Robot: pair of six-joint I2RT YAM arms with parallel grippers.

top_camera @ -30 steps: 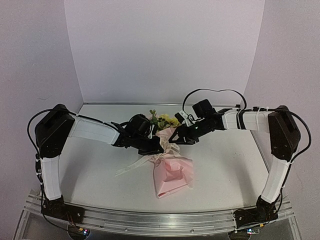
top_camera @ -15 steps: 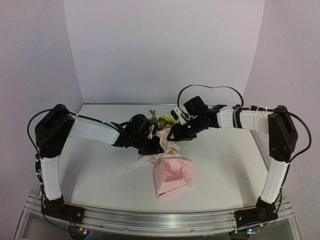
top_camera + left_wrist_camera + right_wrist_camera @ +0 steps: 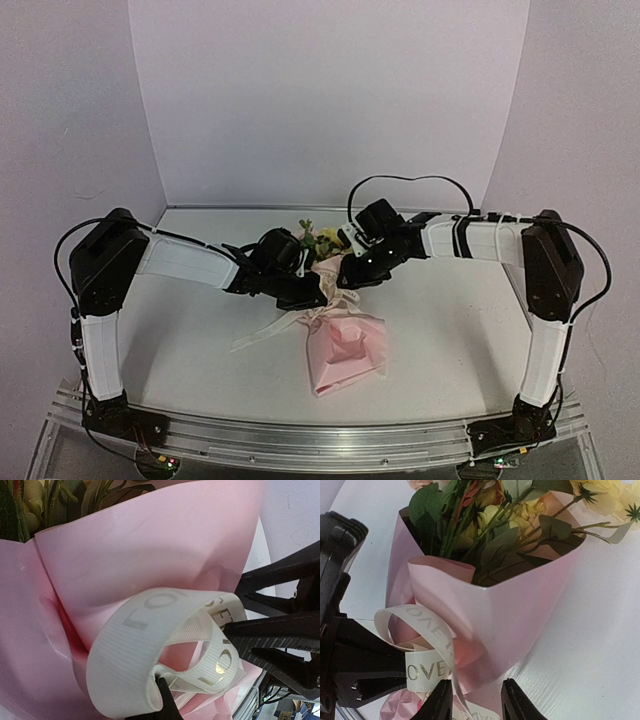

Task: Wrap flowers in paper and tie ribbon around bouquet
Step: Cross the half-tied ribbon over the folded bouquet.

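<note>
A: jaws status?
B: left gripper jaws clenched on the ribbon loop. right gripper jaws parted, straddling the ribbon loop.
A: bouquet position?
B: lying mid-desk, blooms toward the back.

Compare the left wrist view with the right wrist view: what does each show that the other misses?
Left wrist only: a close look through the ribbon loop, its lettering large. Right wrist only: the open mouth of the paper cone, filled with flowers, and bare table. Both: pink paper, lettered ribbon, the left gripper pinching it, and the right gripper open.
</note>
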